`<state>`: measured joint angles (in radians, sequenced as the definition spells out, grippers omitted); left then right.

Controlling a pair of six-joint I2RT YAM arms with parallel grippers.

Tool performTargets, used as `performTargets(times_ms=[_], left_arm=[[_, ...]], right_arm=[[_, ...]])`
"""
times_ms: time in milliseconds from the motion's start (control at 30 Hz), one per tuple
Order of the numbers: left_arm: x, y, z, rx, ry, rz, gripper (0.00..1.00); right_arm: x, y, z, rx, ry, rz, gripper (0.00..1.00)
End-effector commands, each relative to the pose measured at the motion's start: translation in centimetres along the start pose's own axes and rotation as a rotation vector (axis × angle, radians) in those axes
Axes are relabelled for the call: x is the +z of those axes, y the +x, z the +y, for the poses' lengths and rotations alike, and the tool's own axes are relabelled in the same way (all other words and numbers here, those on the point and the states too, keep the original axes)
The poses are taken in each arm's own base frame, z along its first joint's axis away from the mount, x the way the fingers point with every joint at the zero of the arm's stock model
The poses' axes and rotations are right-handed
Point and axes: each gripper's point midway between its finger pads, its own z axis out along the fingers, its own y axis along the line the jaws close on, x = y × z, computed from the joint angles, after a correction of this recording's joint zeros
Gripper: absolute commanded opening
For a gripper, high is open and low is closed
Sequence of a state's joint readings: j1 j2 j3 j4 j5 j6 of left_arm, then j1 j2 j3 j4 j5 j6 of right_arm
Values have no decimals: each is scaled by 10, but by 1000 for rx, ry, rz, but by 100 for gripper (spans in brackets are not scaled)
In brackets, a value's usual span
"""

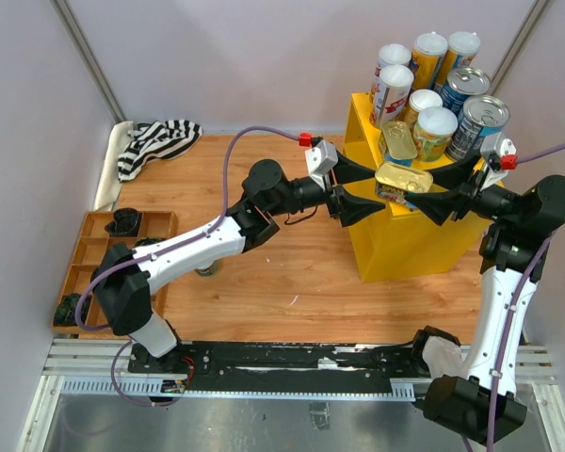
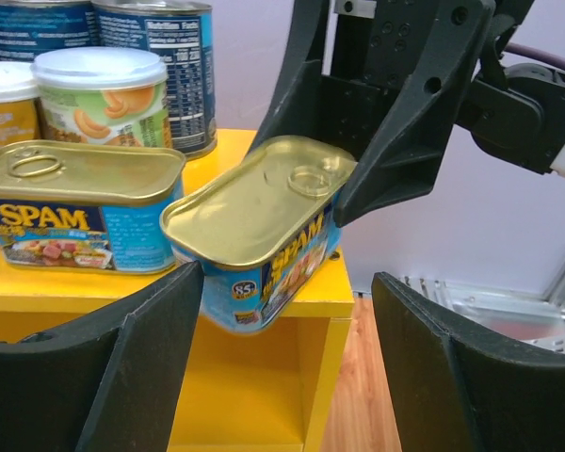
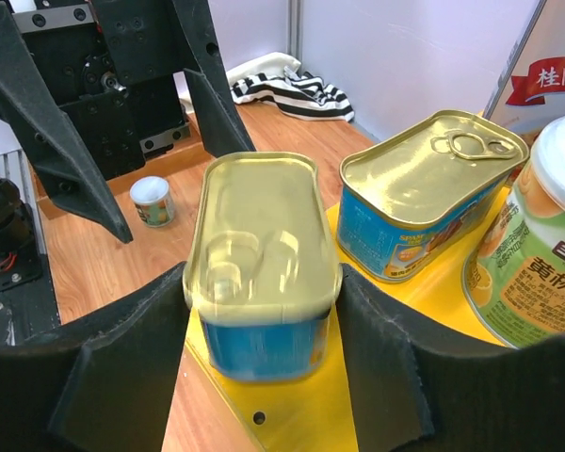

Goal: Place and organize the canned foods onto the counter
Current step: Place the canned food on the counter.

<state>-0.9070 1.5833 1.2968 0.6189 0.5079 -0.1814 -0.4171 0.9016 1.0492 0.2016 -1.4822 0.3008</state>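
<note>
Pale partition walls enclose a wooden work surface (image 1: 301, 273). A bright yellow box-shaped counter (image 1: 405, 240) stands at its right, the top crowded with tall white-lidded tubes (image 1: 391, 89) and blue silver-topped cans (image 1: 478, 122). At the counter's front corner a flat rectangular blue tin with a gold lid (image 3: 261, 235) hangs partly over the edge, just beside a matching second tin (image 2: 75, 202) that lies flat on the top. The right fingers (image 3: 353, 311) press against its two long sides and hold it. The left fingers (image 2: 184, 301) stand wide apart in front of it, holding nothing. The tin looks rigid and dense, heavy for its size, with slick painted walls and rounded corners. It is best taken across its narrow width, low on the flat sides and clear of the pull ring. Overhanging as it is, it could tip off the edge if released too soon.
</note>
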Motion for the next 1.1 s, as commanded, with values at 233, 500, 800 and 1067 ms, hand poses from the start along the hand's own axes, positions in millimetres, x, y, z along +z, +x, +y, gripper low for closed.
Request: performTargets(times_ms=[233, 500, 800, 1067], left_arm=[[17, -13, -16, 45, 27, -19, 76], [21, -6, -8, 55, -21, 1, 76], [22, -4, 10, 65, -122, 6, 76], [21, -5, 18, 99, -156, 11, 76]], right_arm=[[-7, 2, -11, -2, 61, 2, 83], [-8, -23, -14, -28, 122, -13, 98], [-10, -38, -18, -58, 182, -27, 100], [-22, -69, -32, 37, 435, -68, 92]])
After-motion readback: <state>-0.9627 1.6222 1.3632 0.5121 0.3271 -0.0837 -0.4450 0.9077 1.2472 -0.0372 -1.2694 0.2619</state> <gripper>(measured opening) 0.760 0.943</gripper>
